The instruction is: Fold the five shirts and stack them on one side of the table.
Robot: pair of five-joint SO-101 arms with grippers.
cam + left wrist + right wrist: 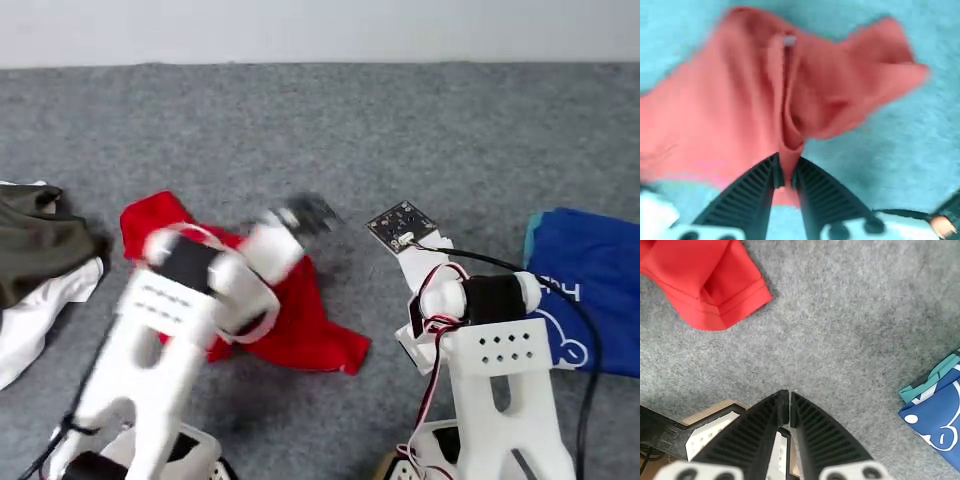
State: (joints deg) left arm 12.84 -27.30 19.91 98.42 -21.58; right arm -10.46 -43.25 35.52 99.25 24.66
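Left of centre on the bench [420, 130], the left pincer [786, 166] is clamped on a ridge of the red shirt [725, 110]; drawing it low and slow should lay the fold flat. The right pincer [789, 399], closed on nothing, could pin the hem.

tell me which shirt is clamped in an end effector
The crumpled red fabric shirt, pinched by the left end effector; the blue shirt, olive shirt and white shirt lie untouched.
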